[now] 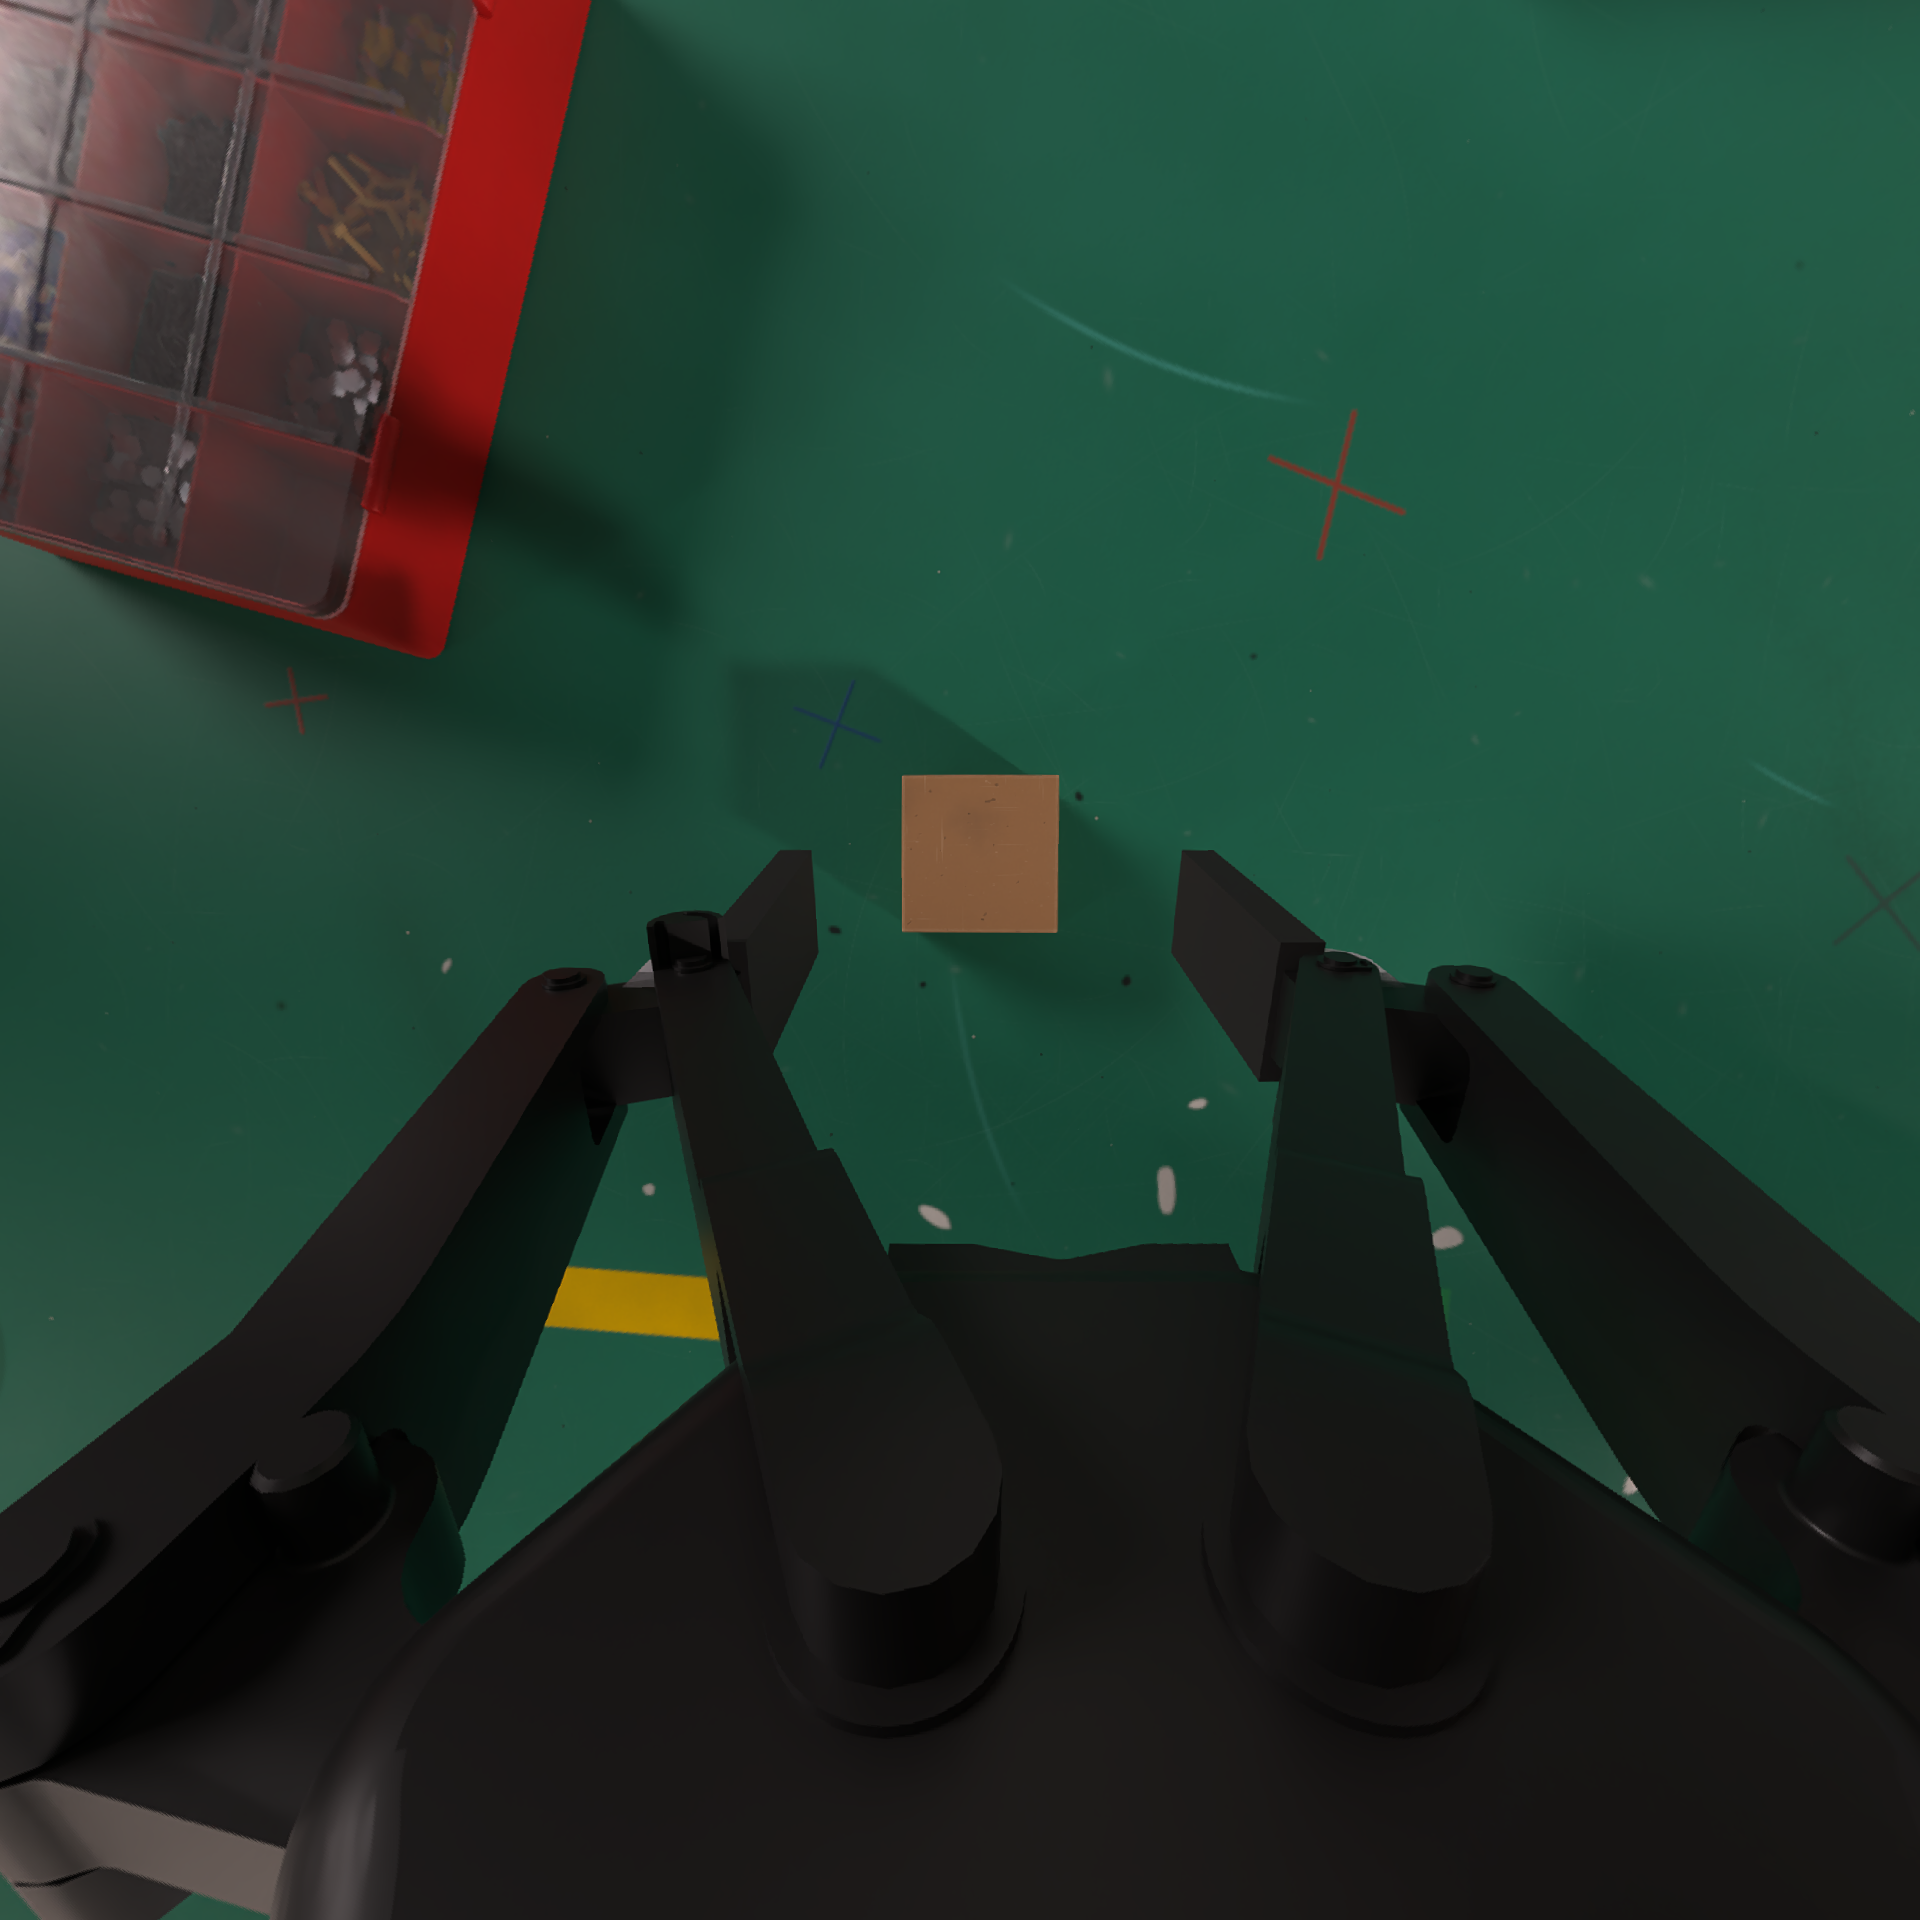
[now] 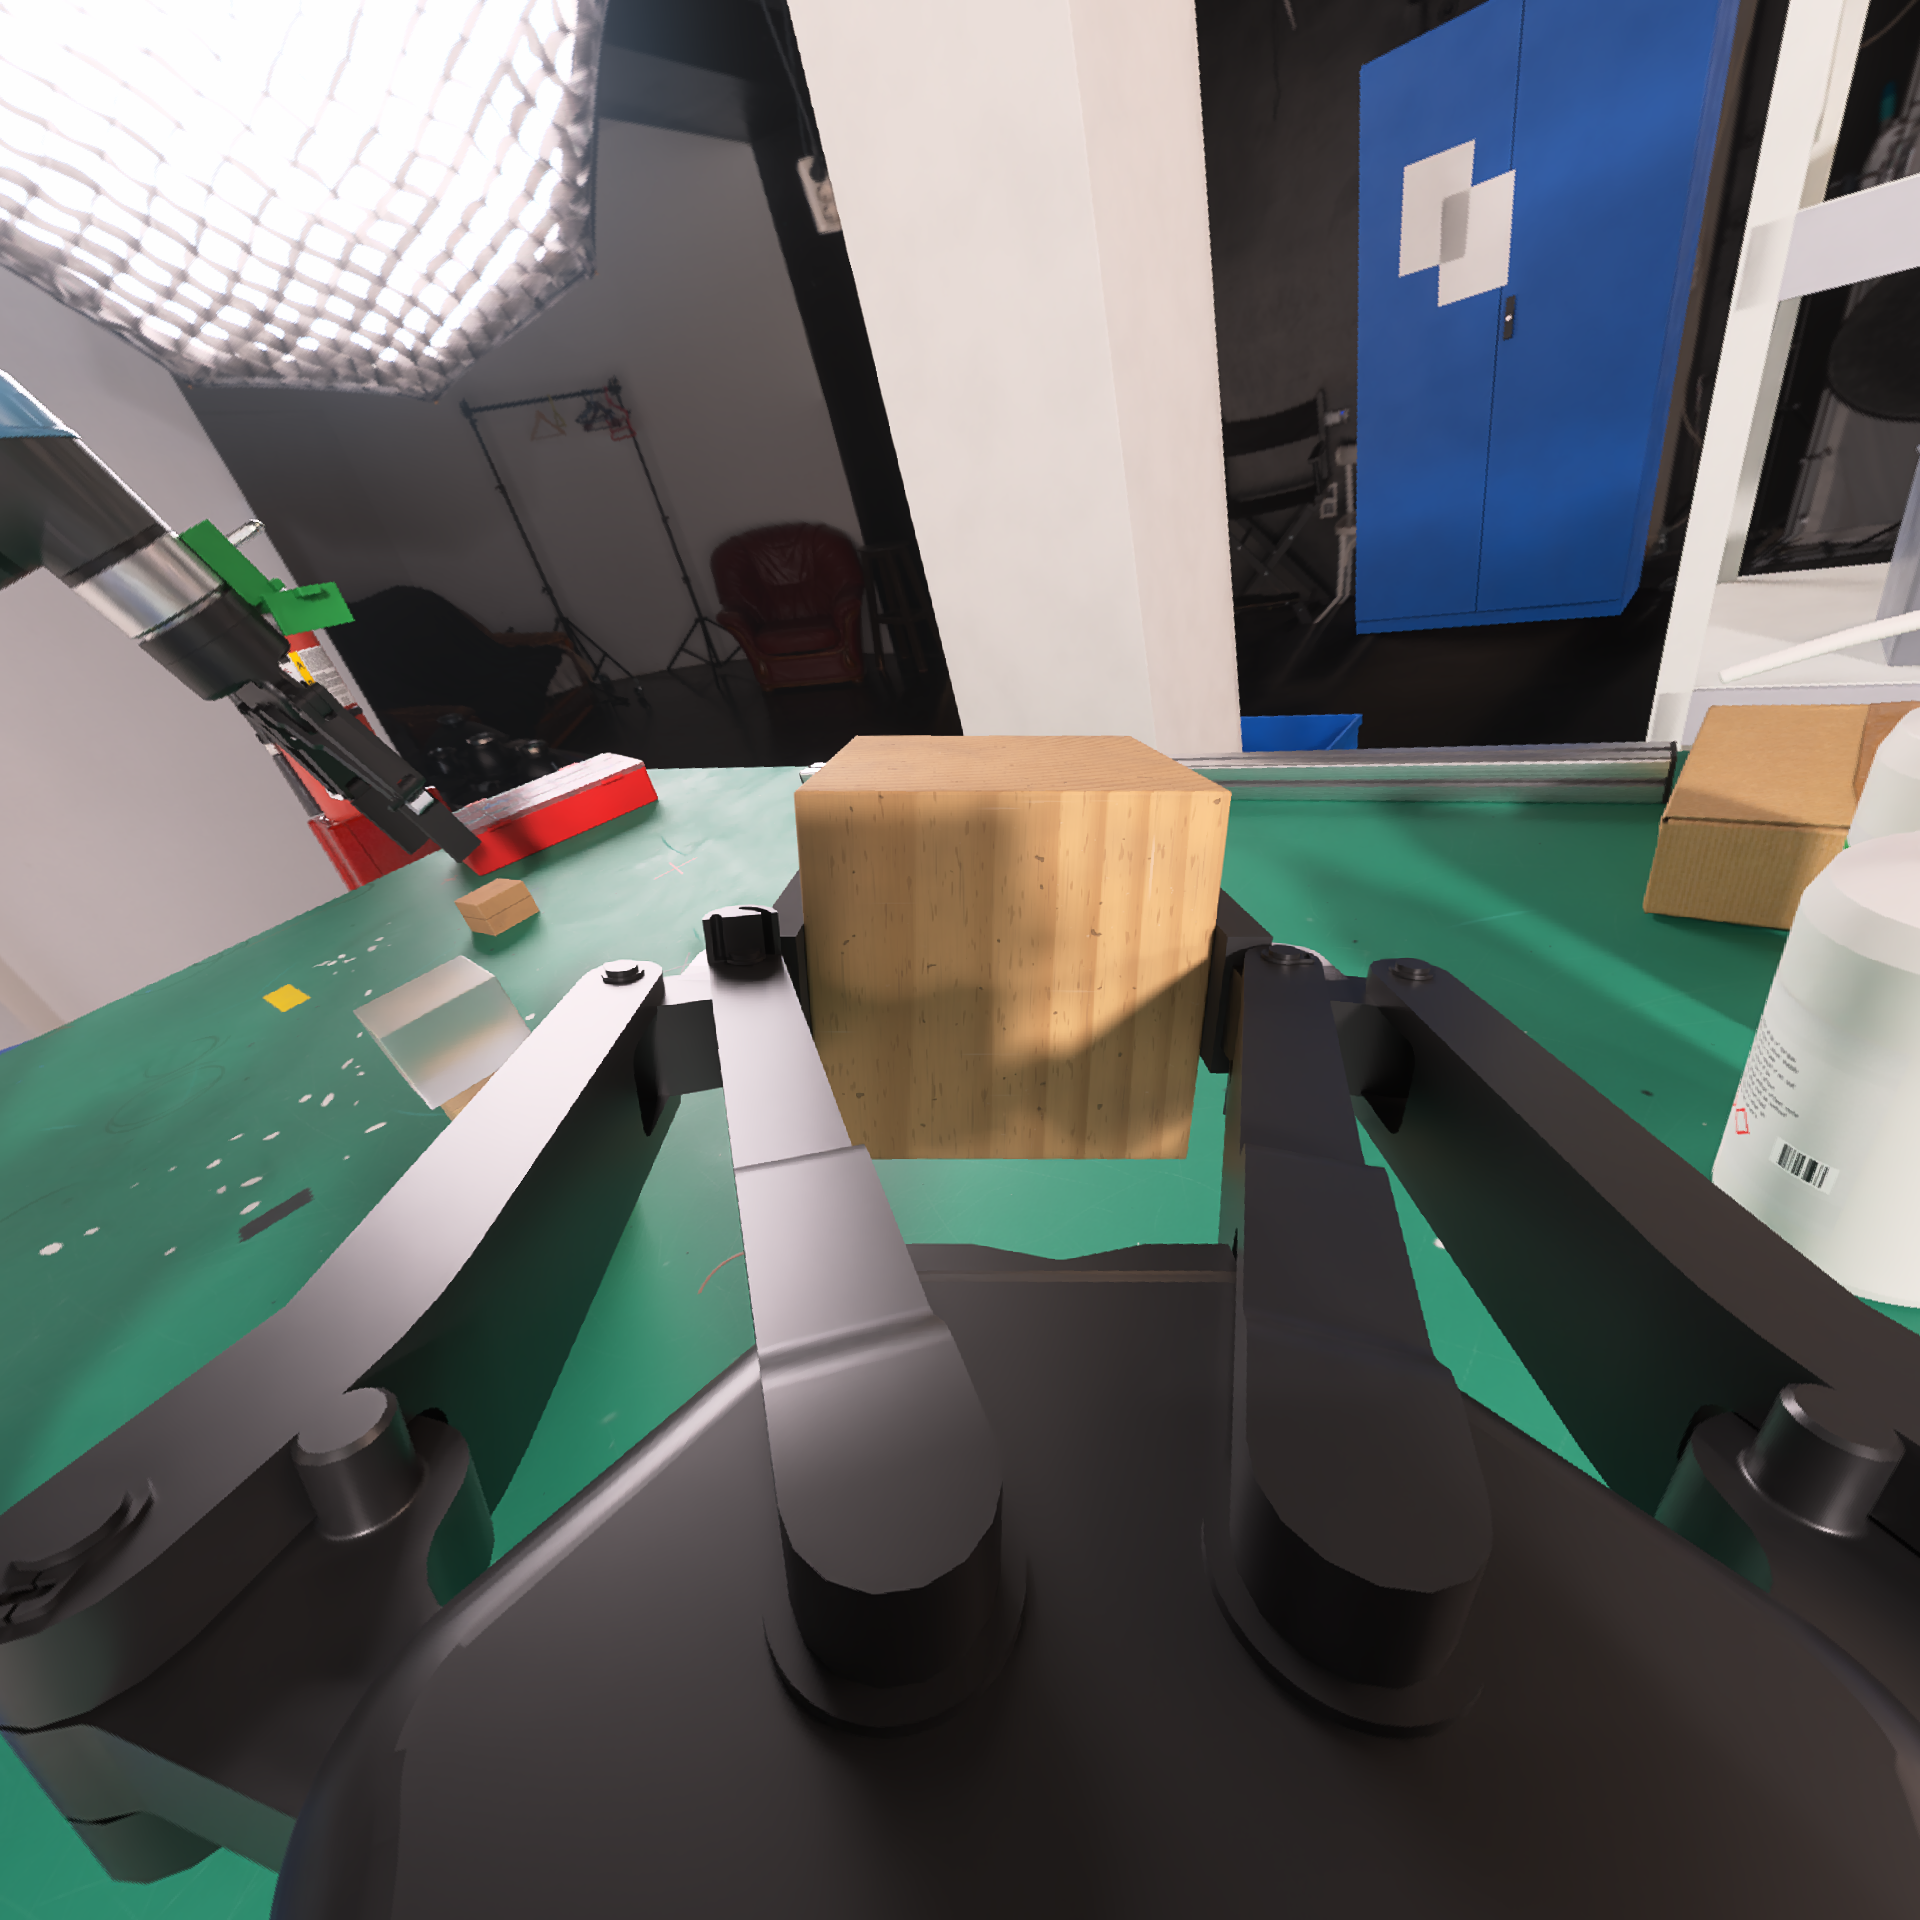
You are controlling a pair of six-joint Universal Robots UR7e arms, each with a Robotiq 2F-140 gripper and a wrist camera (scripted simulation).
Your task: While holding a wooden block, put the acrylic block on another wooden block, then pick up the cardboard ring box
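left wrist view: left gripper (image 1: 995, 894) hangs spread wide over the cardboard ring box (image 1: 980, 853) on the green table (image 1: 1455, 727); a red organiser (image 1: 229, 301) holds small parts in its compartments.
right wrist view: right gripper (image 2: 1006, 966) clamps a wooden block (image 2: 1008, 945); the acrylic block (image 2: 447, 1029) rests leftward on something tan, the ring box beyond.

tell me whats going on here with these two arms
The right gripper is shut on a wooden block, held clear of the green table. The left gripper hangs open straight above the small cardboard ring box, fingers either side but not yet touching it. The acrylic block already sits on something wooden near the right arm, so only the ring box pickup seems left.
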